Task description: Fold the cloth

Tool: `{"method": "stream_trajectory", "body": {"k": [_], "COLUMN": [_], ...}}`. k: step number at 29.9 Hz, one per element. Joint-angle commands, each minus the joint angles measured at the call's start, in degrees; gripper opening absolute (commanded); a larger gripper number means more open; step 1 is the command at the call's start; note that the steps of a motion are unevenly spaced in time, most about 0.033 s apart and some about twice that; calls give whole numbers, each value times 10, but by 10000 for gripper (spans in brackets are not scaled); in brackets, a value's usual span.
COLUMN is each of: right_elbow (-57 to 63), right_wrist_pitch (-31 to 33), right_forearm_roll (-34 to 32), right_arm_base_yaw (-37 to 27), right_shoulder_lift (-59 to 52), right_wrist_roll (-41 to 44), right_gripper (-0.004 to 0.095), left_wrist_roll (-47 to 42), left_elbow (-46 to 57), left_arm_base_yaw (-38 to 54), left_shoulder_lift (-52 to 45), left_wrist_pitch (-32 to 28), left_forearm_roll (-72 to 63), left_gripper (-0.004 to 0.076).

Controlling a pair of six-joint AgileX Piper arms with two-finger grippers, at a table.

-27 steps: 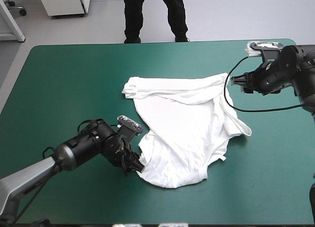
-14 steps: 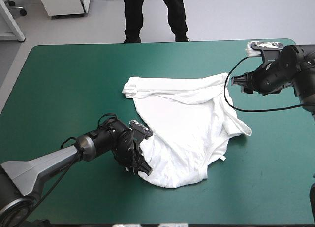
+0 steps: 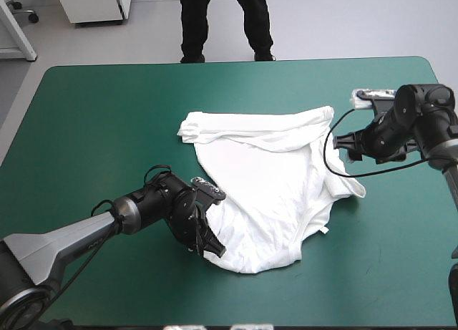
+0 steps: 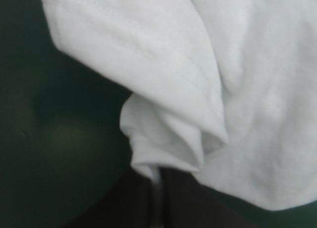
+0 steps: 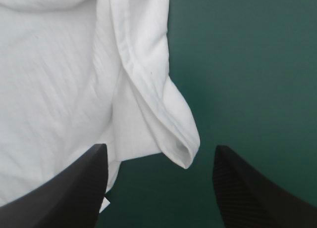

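Observation:
The white T-shirt point(image 3: 265, 180) lies spread but rumpled in the middle of the teal-green table point(image 3: 107, 115). My left gripper point(image 3: 211, 250) sits at the shirt's near left corner. In the left wrist view its black fingers meet, shut on a folded bit of the T-shirt's point(image 4: 237, 89) hem at the left gripper point(image 4: 157, 198). My right gripper point(image 3: 347, 145) hovers beside the shirt's right side. In the right wrist view the right gripper point(image 5: 159, 154) is open, and a folded corner of the T-shirt point(image 5: 173, 134) lies just ahead, between its fingers.
Bare teal-green cover surrounds the shirt on all sides, widest at the left point(image 3: 93, 144) and at the right. The right arm hangs over the table's right side.
My left gripper slid in onto the shirt's near left corner and shut on the hem. The right arm came nearer and lower, toward the shirt's right side, fingers a little wider.

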Motion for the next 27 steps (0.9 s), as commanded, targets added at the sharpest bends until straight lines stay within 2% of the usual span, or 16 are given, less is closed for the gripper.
{"method": "stream_trajectory", "body": {"k": [1,5,8,13,21,24,26,27], "right_elbow": [46,114,149,170,171,171,171,171], "right_wrist_pitch": [-57,-132,-164,-197,-191,-177,-165,-157], "right_forearm_roll": [-9,-18,-18,-17,-12,-12,-10,-10], "right_arm_base_yaw": [-5,-5,-5,-5,-5,-5,-5,-5], "right_shoulder_lift": [-22,-21,-15,18,91,107,108,105], "right_wrist_roll": [-4,-4,1,6,18,23,23,23], "right_gripper": [589,588,586,586,568,475,340,212], "left_wrist_roll": [-1,-1,-1,-1,-10,-9,-9,-9], "left_elbow": [4,4,4,4,4,4,4,2], "left_arm_base_yaw": [-1,-1,-1,-1,-1,-1,-1,0], "left_shoulder_lift": [8,8,8,8,8,8,8,8], "left_wrist_pitch": [-37,-37,-37,-37,-33,-34,-35,-35], "left_forearm_roll": [26,26,26,26,28,28,28,28], "left_gripper": [-9,-9,-9,-9,-9,-9,-9,-9]}}
